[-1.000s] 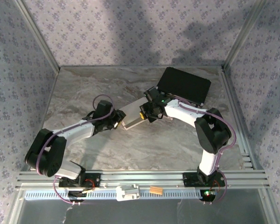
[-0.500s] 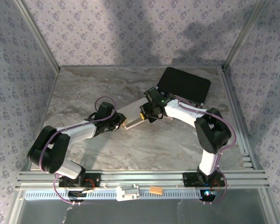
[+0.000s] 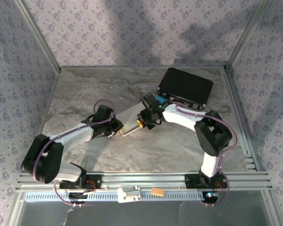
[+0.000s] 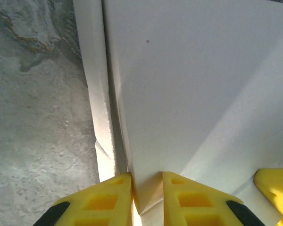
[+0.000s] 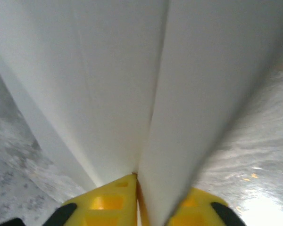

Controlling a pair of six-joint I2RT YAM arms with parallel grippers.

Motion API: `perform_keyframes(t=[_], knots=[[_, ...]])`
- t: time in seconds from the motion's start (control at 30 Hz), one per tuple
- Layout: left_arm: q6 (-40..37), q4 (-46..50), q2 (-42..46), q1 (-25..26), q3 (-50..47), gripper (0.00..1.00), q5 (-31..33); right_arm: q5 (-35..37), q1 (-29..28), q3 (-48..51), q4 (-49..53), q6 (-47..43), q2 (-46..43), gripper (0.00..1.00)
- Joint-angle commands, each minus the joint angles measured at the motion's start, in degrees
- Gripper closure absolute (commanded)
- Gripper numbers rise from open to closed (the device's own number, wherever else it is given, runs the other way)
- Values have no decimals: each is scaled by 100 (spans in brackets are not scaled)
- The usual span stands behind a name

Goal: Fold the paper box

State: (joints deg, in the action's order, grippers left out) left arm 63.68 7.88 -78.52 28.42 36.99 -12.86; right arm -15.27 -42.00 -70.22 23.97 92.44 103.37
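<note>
Yellow fingers (image 4: 104, 200) of the left gripper (image 4: 147, 193) are sitting around a thin white panel of the paper box (image 4: 188, 94). They are standing almost closed, with more than the card's thickness between them. Just left of these fingers a narrow folded strip of the same box is running straight ahead, and beyond it grey marbled table (image 4: 33, 117) is showing.

Yellow fingers (image 5: 108, 202) of the right gripper (image 5: 153, 207) are sitting a little apart with a creased white panel of the box rising between them. Whether they are squeezing it cannot be told, because the card is hiding the inner face of one finger.

From above, the left gripper (image 3: 117, 129) and right gripper (image 3: 144, 121) are facing each other near the middle of the table. The box (image 3: 131, 117) is lying between their fingertips and touching both.

Beyond the right gripper's fingers, towards the far right corner, a black case (image 3: 185, 87) is resting flat, apart from the box. The table (image 3: 85, 94) under the fingers is looking like pale grey and tan stone. Walls (image 3: 132, 28) papered in a small lilac flower print are enclosing it on three sides, joined by silver metal posts. Behind the fingers a ribbed aluminium rail (image 3: 146, 181) is carrying both arm bases.
</note>
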Motion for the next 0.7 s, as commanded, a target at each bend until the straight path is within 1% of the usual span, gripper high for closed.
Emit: perform_keyframes(t=[0.0,0.03,0.1,0.13,0.23,0.27,0.33,0.4,0.47,0.53,0.6,0.67], knots=[[-296,289,-49,-157,-104,80,199,-184,30,-282,1211,-797,-147,64],[-334,321,-21,-187,-92,80,271,-96,55,-413,1514,-1074,-240,57],[-401,465,75,-224,-26,79,450,79,126,-658,2065,-1598,-475,47],[-417,477,119,-239,-2,79,477,186,177,-760,2361,-1905,-626,44],[-540,549,124,-259,157,79,409,534,393,-905,2980,-2748,-1101,39],[-609,607,103,-259,225,78,407,646,459,-943,3050,-3029,-1222,38],[-729,759,66,-288,351,78,406,824,699,-1085,3085,-3938,-1293,38],[-769,806,66,-335,377,77,391,738,964,-1265,2962,-4730,-1078,40],[-799,810,65,-381,362,76,349,565,1145,-1601,2853,-5476,-639,44],[-839,811,31,-407,366,76,300,453,1193,-2117,2892,-6128,-84,48],[-875,810,1,-442,370,76,258,241,1179,-2599,2958,-6508,460,48],[-909,800,-31,-484,370,76,234,18,1130,-3185,3286,-6875,1062,50]])
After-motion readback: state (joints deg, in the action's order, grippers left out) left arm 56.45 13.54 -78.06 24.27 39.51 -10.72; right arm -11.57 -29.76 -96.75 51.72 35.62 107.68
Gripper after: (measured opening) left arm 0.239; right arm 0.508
